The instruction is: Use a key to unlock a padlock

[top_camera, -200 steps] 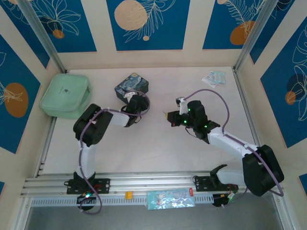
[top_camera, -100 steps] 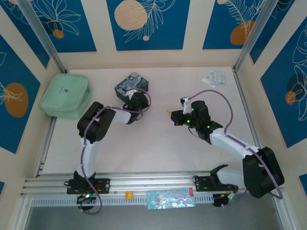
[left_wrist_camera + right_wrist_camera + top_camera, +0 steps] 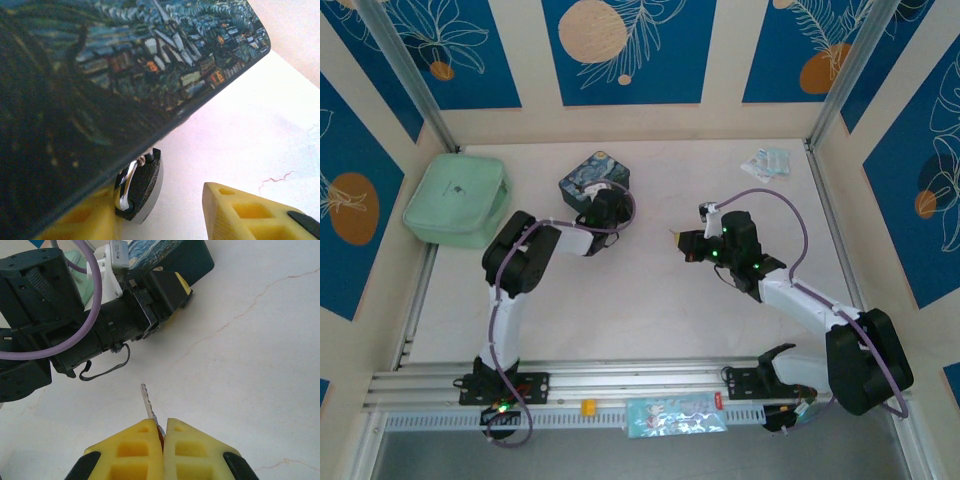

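Left arm has drawn in closer to the tin since a second ago, and the right arm has shifted a little.

Right gripper (image 3: 162, 429): pads pressed together on the key (image 3: 147, 401), blade pointing toward the left arm.

Left gripper (image 3: 165, 212): fingers partly spread, straddling the padlock (image 3: 144, 186). The padlock hangs at the lower edge of the tin (image 3: 100, 75), against one finger and clear of the other, so not pinched.

Progress, as judged: key in hand. Padlock not yet steadied, key not inserted, shackle looks closed.

Top view gives the spacing, with the grippers well apart over the table (image 3: 650, 320), but the padlock is hidden there. The left wrist view resolves it.
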You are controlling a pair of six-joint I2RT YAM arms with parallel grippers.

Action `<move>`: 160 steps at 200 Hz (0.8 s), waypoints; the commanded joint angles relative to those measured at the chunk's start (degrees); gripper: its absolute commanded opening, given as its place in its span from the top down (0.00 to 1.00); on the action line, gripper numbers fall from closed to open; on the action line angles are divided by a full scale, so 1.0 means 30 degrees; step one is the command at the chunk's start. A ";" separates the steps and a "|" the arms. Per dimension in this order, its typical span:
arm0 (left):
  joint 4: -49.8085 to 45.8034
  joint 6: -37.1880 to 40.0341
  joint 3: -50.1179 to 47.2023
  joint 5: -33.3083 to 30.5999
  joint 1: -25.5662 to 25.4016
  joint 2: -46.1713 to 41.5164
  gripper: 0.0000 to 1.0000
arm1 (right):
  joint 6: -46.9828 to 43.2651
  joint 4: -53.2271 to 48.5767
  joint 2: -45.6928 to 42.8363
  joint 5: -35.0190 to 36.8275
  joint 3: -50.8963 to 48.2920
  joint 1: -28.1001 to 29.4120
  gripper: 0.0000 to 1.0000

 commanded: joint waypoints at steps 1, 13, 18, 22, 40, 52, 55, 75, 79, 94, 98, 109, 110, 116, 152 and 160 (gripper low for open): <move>-0.0883 -0.0471 0.0656 -0.0351 0.0132 0.1022 0.59 | 0.0307 0.0553 -0.0525 -0.0296 -0.0405 -0.0182 1.00; -0.0936 -0.0747 0.0826 -0.0558 0.0151 0.1220 0.62 | 0.0366 0.0570 -0.0599 -0.0261 -0.0473 -0.0226 1.00; -0.0938 -0.0810 0.0893 -0.0602 0.0169 0.1277 0.64 | 0.0367 0.0566 -0.0647 -0.0248 -0.0499 -0.0254 1.00; -0.0931 -0.0857 0.0955 -0.0628 0.0155 0.1322 0.67 | 0.0397 0.0581 -0.0658 -0.0247 -0.0523 -0.0270 1.00; -0.0530 -0.0902 0.1090 -0.0536 0.0151 0.1475 0.80 | 0.0369 0.0515 -0.0732 -0.0233 -0.0584 -0.0314 1.00; -0.0249 -0.0850 0.1042 -0.0339 0.0173 0.1405 0.90 | 0.0390 0.0424 -0.0774 -0.0218 -0.0590 -0.0391 1.00; -0.0208 -0.0831 0.1034 -0.0275 0.0157 0.1375 0.93 | 0.0400 0.0420 -0.0790 -0.0218 -0.0589 -0.0401 1.00; 0.0168 -0.0867 0.0663 0.0391 0.0154 0.0824 1.00 | 0.0423 0.0500 -0.0811 -0.0317 -0.0677 -0.0518 1.00; 0.0321 -0.0896 0.0490 0.0546 0.0156 0.0678 1.00 | 0.0426 0.0507 -0.0783 -0.0382 -0.0677 -0.0541 1.00; 0.1127 -0.1197 -0.0369 0.1622 0.0183 -0.0063 1.00 | 0.0317 0.0568 -0.0539 -0.0983 -0.0621 -0.0577 1.00; 0.1382 -0.1312 -0.0633 0.2053 0.0218 -0.0258 1.00 | 0.0313 0.0566 -0.0424 -0.1244 -0.0591 -0.0600 1.00; 0.2063 -0.1729 -0.1274 0.3479 0.0340 -0.0796 1.00 | 0.0309 0.0666 -0.0005 -0.2001 -0.0480 -0.0605 1.00; 0.2134 -0.1785 -0.1351 0.3620 0.0350 -0.0847 1.00 | 0.0324 0.0675 0.0035 -0.2062 -0.0476 -0.0620 1.00; 0.2551 -0.2061 -0.1822 0.4299 0.0417 -0.1191 1.00 | 0.0419 0.0787 0.0289 -0.2415 -0.0475 -0.0607 1.00; 0.3903 -0.2759 -0.4284 0.7214 0.0550 -0.3377 1.00 | 0.1270 0.2110 0.1676 -0.3673 -0.0633 -0.0589 1.00; 0.4169 -0.3113 -0.4688 0.7687 0.0586 -0.3701 1.00 | 0.1431 0.2348 0.2054 -0.3902 -0.0603 -0.0603 1.00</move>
